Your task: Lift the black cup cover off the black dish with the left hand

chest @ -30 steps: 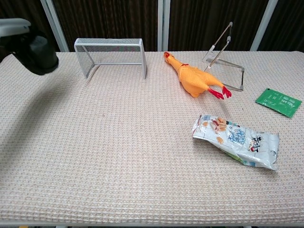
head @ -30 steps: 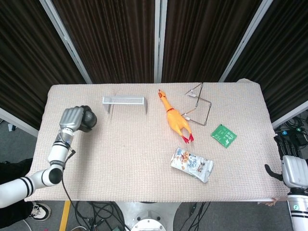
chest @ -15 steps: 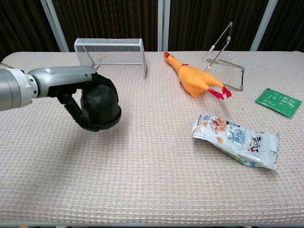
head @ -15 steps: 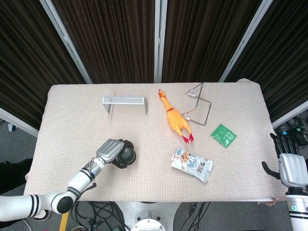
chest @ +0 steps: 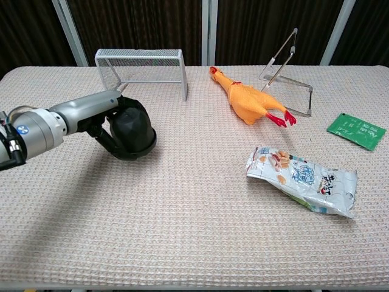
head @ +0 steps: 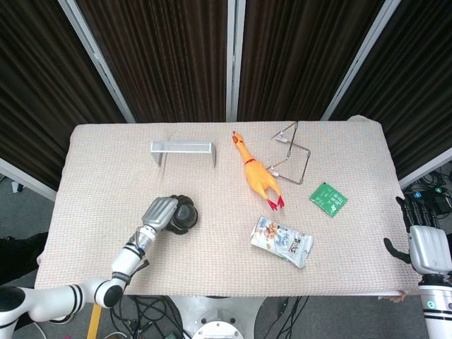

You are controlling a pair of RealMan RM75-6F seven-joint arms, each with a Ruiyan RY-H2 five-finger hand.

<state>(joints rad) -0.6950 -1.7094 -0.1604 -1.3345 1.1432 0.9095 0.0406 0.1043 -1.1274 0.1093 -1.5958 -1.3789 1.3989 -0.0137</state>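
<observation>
A: What do we have, biggest thing first?

B: We have the table point(head: 106, 152) under its beige woven cloth, and everything sits on it. Toward the back left we see the wire rack point(head: 182, 148), a low metal frame, upright.

A: And our left arm?

B: It reaches in from the near left edge. Our left hand point(chest: 100, 118) is wrapped around the black cup cover point(chest: 130, 131), fingers curled over its far side, thumb on the near side, so it grasps the cover. The cover is a dark dome, in front of the rack and well apart from it, on the left half of the table.

A: Is it touching the cloth?

B: We cannot tell. In the chest view its lower edge sits very low against the cloth, with a shadow right beside it. We do not make out a dish under it either.

A: And on the right half?

B: The rubber chicken point(head: 257, 173) lies on its side near the middle back, head toward the curtains, red feet toward us. Just beside it on the right stands the folding wire stand point(head: 293, 152), tilted. Nearer to us lies the crumpled snack bag point(head: 282, 241), and further right a small green packet point(head: 328, 198), flat on the cloth.

A: Our right hand?

B: Our right hand point(head: 427, 244) is off the table's right edge, holding nothing, fingers straight and spread.
</observation>
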